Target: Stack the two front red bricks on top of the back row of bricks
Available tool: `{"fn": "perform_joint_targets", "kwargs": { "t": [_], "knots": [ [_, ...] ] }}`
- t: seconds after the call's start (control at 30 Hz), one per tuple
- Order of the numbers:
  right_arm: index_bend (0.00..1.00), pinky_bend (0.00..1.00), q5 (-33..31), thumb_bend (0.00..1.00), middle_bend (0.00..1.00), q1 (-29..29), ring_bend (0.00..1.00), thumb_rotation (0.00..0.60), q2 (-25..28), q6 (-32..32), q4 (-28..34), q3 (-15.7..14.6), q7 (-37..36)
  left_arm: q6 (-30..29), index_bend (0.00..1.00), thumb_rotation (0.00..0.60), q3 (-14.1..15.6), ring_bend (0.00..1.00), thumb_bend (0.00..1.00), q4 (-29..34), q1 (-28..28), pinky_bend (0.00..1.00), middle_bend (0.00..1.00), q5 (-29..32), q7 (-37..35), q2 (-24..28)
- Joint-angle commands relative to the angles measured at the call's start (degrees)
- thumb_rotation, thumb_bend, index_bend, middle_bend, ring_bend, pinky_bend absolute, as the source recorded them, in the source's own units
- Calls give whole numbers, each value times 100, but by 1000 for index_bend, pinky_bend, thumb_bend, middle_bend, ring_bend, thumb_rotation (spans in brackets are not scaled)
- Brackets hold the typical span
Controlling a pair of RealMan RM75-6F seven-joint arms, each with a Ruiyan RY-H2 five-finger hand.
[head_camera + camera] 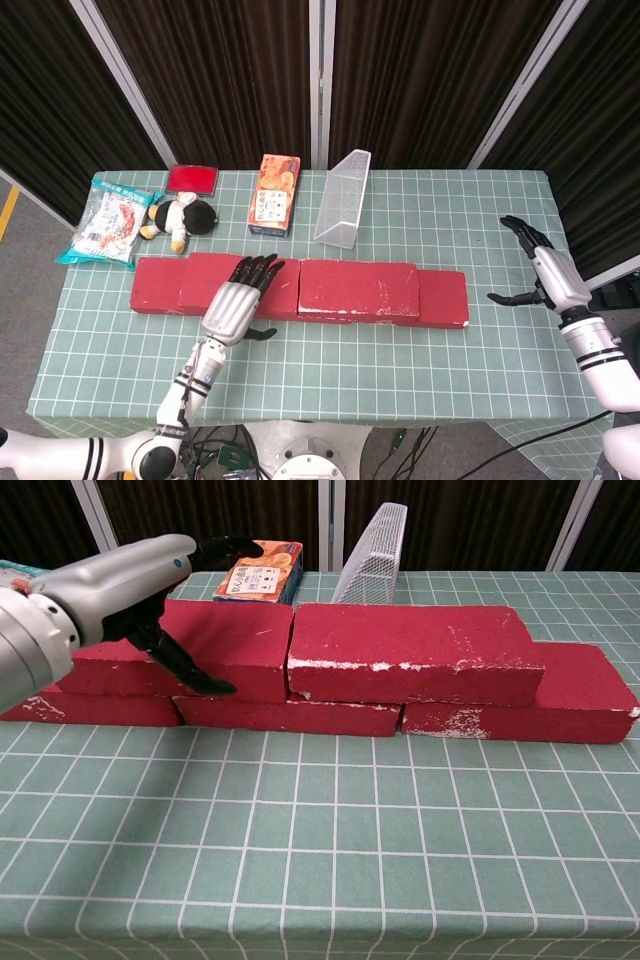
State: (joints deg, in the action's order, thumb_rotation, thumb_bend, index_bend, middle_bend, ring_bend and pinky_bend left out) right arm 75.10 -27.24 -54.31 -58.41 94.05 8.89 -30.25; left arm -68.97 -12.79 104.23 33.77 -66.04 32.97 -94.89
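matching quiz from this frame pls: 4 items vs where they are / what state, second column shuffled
Items:
1. left hand
2. right hand
3. wire basket
4. plush toy

Places/states:
A. behind the bricks, near the table's middle
B. over the left top brick
C. open, at the table's right edge, off the bricks
D. back left, beside the snack bag

Pairs: 1-B, 2-C, 3-A, 4-D
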Motion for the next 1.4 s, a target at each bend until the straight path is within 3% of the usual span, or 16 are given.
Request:
{"fn": "perform_joint_targets", "kwargs": {
  "t": [0.03, 0.63, 1.4],
  "knots": [
    [0, 0, 13, 0, 0, 18, 0, 600, -10, 14, -38, 15, -45, -26, 0, 600, -65, 0, 12, -198, 106, 0, 0, 27, 14, -172],
    [0, 0, 109, 0, 0, 113, 0, 600, -70, 89, -266, 65, -327, -288, 0, 600, -100, 0, 11, -1025, 347, 0, 0, -90, 14, -742],
    [0, 0, 181, 0, 0, 106, 0, 600, -159, 274, -454, 79, -502, -397, 0, 600, -102, 0, 10, -1204, 387, 0, 0, -90, 55, -828]
  ]
}}
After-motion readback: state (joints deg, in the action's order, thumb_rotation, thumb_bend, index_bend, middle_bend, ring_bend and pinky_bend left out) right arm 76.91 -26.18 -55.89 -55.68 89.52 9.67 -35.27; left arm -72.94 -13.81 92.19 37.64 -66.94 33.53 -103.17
